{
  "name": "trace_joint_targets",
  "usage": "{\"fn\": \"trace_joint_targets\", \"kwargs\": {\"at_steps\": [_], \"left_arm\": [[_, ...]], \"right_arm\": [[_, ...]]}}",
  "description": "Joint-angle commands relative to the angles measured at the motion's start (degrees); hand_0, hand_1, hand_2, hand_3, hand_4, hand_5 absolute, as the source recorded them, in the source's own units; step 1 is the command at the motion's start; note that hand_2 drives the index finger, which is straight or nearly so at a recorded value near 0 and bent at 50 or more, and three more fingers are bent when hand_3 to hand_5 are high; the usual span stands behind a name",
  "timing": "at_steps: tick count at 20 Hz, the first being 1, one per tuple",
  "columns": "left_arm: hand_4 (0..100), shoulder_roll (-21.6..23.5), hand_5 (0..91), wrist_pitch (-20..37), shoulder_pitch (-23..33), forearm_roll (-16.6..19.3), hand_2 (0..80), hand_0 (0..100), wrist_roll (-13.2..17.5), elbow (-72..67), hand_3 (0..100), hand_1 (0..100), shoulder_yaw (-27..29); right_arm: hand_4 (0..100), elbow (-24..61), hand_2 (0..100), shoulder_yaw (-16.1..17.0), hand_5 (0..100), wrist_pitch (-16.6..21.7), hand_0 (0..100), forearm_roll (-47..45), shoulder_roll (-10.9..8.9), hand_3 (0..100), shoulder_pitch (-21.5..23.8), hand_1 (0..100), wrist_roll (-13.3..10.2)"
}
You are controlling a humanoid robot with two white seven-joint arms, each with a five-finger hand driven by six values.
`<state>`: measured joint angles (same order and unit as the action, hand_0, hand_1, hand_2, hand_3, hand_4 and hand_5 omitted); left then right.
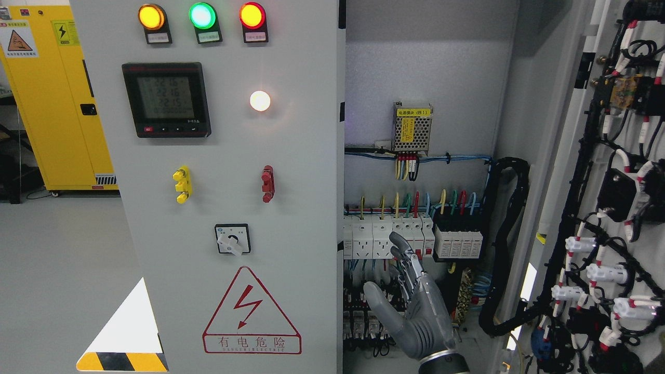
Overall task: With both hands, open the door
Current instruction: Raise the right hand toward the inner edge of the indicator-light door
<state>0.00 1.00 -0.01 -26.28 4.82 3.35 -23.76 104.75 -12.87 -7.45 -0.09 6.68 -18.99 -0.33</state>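
Observation:
The grey cabinet's left door (228, 197) is closed; it carries four lamps, a meter, two handles and a rotary switch. The right door (618, 218) stands swung wide open at the picture's right, with its wired inner side showing. My right hand (406, 297) comes up from the bottom edge right of the middle. It is inside the open compartment, fingers (410, 262) stretched upward in front of the row of white breakers (387, 236), and it holds nothing. It is apart from both doors. My left arm is out of view.
Inside the cabinet are a power supply (412, 126), coloured wires and a thick black cable loop (506, 244). A yellow cabinet (57, 98) stands at the back left on grey floor. A red-triangle warning sign (251, 314) is low on the left door.

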Motion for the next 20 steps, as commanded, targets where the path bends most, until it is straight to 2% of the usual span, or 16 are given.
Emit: {"fn": "trace_joint_targets", "kwargs": {"at_steps": [1, 8, 9, 11, 15, 20], "left_arm": [[0, -0.8, 0.0, 0.1, -0.5, 0.0, 0.0, 12, 0.0, -0.1, 0, 56, 0.0], [0, -1.0, 0.0, 0.1, -0.5, 0.0, 0.0, 12, 0.0, 0.2, 0, 56, -0.1], [0, -1.0, 0.0, 0.1, -0.5, 0.0, 0.0, 12, 0.0, 0.2, 0, 56, -0.1], [0, -1.1, 0.0, 0.1, -0.5, 0.0, 0.0, 12, 0.1, 0.2, 0, 56, 0.0], [0, -1.3, 0.0, 0.1, -0.5, 0.0, 0.0, 12, 0.0, 0.2, 0, 56, 0.0], [0, -1.9, 0.0, 0.1, -0.5, 0.0, 0.0, 12, 0.0, 0.2, 0, 56, -0.1]], "right_arm": [[0, -8.2, 4, 1.2, 0, 0.0, 0, 1.7, 0.97, 0, -6.1, 50, 0.2], [0, -12.3, 4, 1.6, 0, -0.2, 0, 1.2, 0.88, 0, -11.2, 50, 0.3], [0, -13.2, 4, 1.7, 0, -0.2, 0, 1.1, 0.88, 0, -11.8, 50, 1.3], [0, -15.1, 4, 1.9, 0, -0.2, 0, 0.6, 0.97, 0, -12.9, 50, 5.1], [0, -17.4, 4, 3.9, 0, -0.2, 0, -1.8, 0.97, 0, -14.5, 50, 5.7], [0, -19.8, 4, 4.4, 0, -0.3, 0, -6.9, 0.27, 0, -16.7, 50, 6.2]]}}
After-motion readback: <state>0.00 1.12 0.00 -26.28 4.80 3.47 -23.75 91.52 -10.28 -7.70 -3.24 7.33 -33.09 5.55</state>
